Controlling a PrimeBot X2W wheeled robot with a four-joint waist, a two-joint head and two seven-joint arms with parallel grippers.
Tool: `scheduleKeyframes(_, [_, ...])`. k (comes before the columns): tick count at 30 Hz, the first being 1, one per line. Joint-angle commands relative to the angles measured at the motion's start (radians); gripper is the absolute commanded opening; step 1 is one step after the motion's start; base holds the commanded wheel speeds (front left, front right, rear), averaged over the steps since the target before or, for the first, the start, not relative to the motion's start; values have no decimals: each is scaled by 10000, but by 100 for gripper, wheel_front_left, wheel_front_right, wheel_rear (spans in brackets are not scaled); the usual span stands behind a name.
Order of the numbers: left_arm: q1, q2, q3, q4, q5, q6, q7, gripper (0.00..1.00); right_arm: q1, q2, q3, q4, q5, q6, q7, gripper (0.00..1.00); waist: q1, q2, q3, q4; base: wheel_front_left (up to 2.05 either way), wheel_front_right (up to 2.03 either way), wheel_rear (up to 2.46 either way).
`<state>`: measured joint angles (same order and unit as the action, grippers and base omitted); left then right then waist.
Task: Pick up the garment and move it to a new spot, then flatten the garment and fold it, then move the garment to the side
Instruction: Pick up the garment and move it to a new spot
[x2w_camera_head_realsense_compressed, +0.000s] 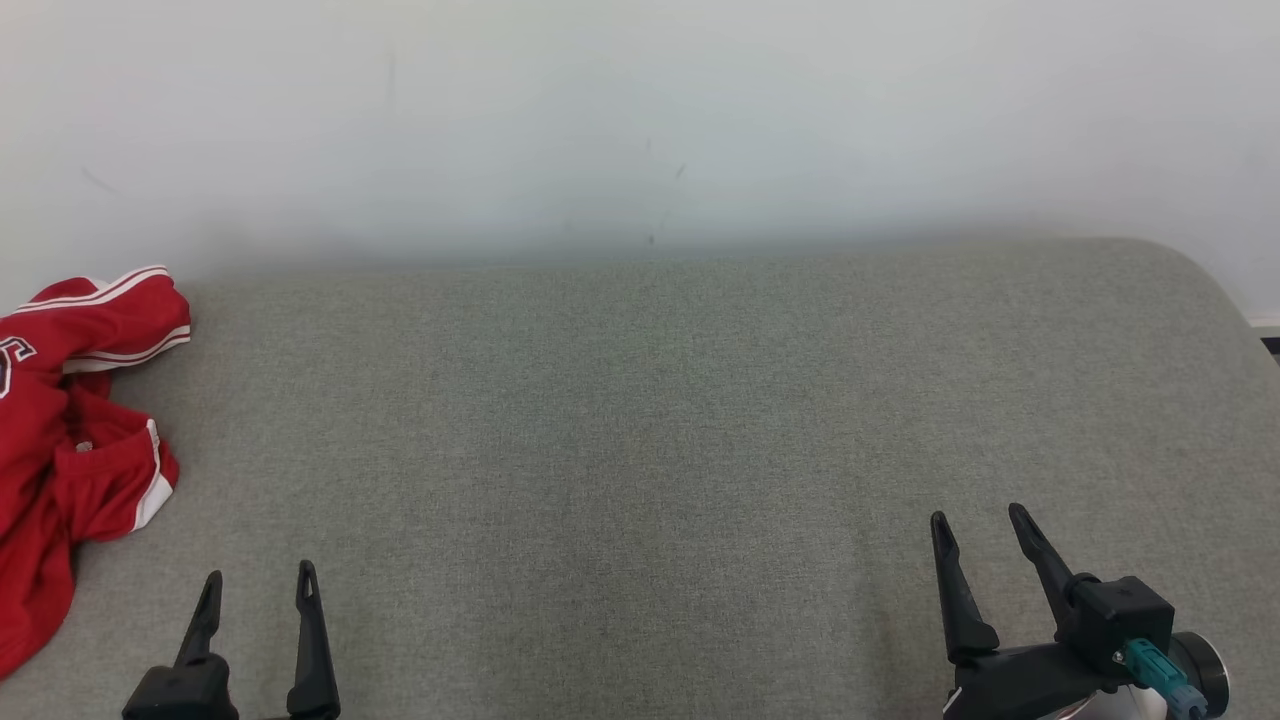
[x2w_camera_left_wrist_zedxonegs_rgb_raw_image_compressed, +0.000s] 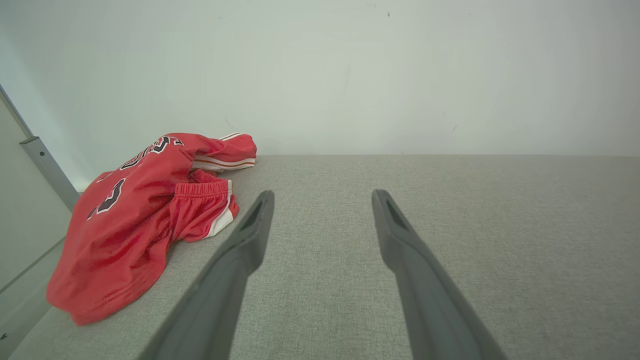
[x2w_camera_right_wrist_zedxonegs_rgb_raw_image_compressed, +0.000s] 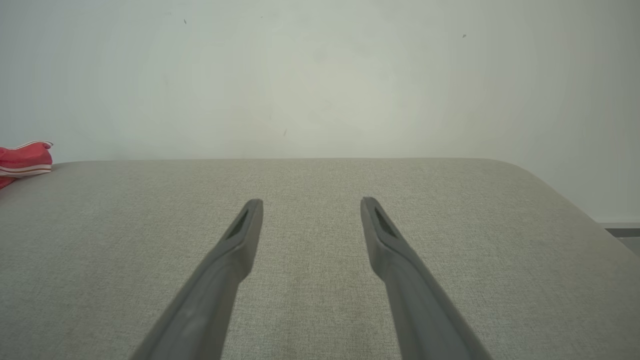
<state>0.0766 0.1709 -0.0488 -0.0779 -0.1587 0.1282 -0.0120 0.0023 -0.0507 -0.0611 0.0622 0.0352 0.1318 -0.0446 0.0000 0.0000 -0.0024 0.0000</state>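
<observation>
From the left wrist, the crumpled garment (x2w_camera_left_wrist_zedxonegs_rgb_raw_image_compressed: 130, 235) shows black numerals.

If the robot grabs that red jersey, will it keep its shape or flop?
Probably flop: the jersey lies crumpled in soft folds on the grey surface. Its sheen suggests thin, light fabric, perhaps slippery to pinch.

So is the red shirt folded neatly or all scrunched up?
Scrunched, not folded. The red jersey with white trim lies in a bunched heap at the edge of the grey fabric surface, creased and lumpy.
</observation>
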Motion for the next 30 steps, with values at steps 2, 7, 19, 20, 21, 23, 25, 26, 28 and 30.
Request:
scheduleKeyframes(2, [-9,31,0,1,-24,42,-42,100,-6,9,-2,30,46,-21,-46,100,0,0,-3,5,0,0,0])
scheduleKeyframes(7, [-13,45,-37,5,-62,78,-35,100,33,9,-19,62,69,-21,-12,100,0,0,-9,56,0,0,0])
scheduleKeyframes(19, [7,163,-102,-13,-71,124,67,100,154,9,-72,181,231,-21,-62,100,0,0,-25,1048,0,0,0])
scheduleKeyframes(20, [18,180,-107,2,-84,122,85,100,168,11,-91,198,244,-21,-65,100,0,0,-29,1197,0,0,0])
scheduleKeyframes(21, [39,198,-101,10,-89,123,102,100,176,11,-68,215,253,-21,-56,100,0,0,-26,1349,0,0,0])
scheduleKeyframes(23, [48,201,-104,30,-102,139,91,100,178,9,-68,243,258,-21,-69,100,0,0,-30,1670,0,0,0])
scheduleKeyframes(25, [64,185,-126,41,-98,149,90,100,187,11,-77,253,248,-21,-71,100,0,0,-41,1842,0,0,0])
scheduleKeyframes(26, [94,170,-125,51,-99,172,74,100,192,9,-68,274,237,-21,-68,100,0,0,-60,2003,0,0,0])
scheduleKeyframes(28, [110,186,-134,112,-153,157,74,100,217,11,-78,292,239,-21,-60,100,0,0,-100,2348,0,0,0])
scheduleKeyframes(30, [171,187,-145,145,-147,190,42,100,230,11,-48,311,250,-21,-41,100,0,0,-128,2656,0,0,0])
